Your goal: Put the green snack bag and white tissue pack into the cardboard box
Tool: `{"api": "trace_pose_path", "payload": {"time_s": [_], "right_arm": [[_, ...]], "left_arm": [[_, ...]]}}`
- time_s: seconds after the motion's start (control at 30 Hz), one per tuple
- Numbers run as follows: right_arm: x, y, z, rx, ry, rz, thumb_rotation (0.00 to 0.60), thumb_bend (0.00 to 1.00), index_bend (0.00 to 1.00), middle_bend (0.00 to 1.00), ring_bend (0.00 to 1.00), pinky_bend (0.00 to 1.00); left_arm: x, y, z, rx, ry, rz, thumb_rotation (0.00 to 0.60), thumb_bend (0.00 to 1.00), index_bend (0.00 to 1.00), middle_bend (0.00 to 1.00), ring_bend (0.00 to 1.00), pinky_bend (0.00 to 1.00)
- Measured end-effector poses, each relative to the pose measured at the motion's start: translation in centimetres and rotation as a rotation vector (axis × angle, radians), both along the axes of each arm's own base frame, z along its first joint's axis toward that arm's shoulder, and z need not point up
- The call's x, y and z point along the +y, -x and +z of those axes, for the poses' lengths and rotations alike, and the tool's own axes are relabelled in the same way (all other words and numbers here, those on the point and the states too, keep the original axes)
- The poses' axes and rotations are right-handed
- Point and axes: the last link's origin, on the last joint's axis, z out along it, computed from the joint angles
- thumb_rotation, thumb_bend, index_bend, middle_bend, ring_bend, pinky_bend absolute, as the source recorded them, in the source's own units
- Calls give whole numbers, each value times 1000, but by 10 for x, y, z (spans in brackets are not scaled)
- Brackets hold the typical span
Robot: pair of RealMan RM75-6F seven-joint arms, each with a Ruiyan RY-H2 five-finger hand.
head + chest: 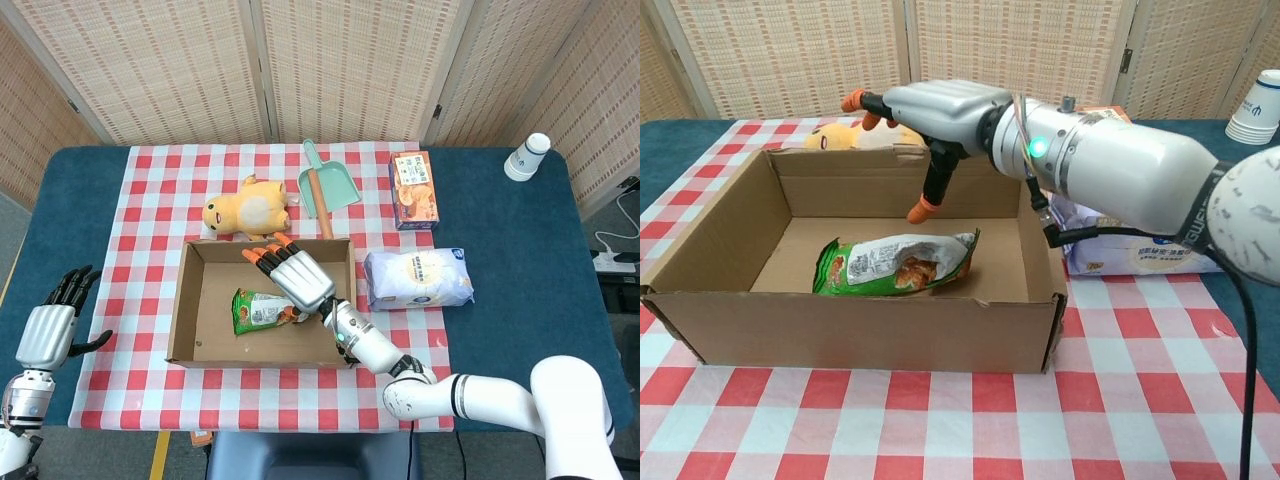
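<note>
The green snack bag [258,311] [895,264] lies flat on the floor of the cardboard box [190,305] [855,325]. My right hand [294,275] [930,112] hovers above the bag, fingers spread, holding nothing. The white tissue pack [418,278] [1170,260] lies on the checked cloth just right of the box, partly hidden by my right arm in the chest view. My left hand [55,325] rests at the table's left edge, away from everything, its dark fingers apart and empty.
Behind the box lie a yellow plush toy [246,209], a green dustpan [327,187] and an orange snack carton [414,189]. A stack of paper cups [527,156] [1254,107] stands at the far right on the blue table.
</note>
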Motion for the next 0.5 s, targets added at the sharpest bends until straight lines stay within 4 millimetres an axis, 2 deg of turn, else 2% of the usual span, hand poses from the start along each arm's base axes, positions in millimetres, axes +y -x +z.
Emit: {"api": "trace_pose_path", "payload": {"time_s": [0.17,0.37,0.5], "right_arm": [[2,-2,27,9,50,23,600,0,27,103,0,68],[4,9,86,82,162,22,600,0,42,103,0,87],[4,34,134,176,245,-54,600,0,30,103,0,87]], "left_arm": [[0,1,-1,2,6,2,600,187,104,28,0,226],[0,-1,-2,5,8,-1,600,187,104,28,0,227],[0,-1,-3,10,10,-1,600,187,104,28,0,227]]}}
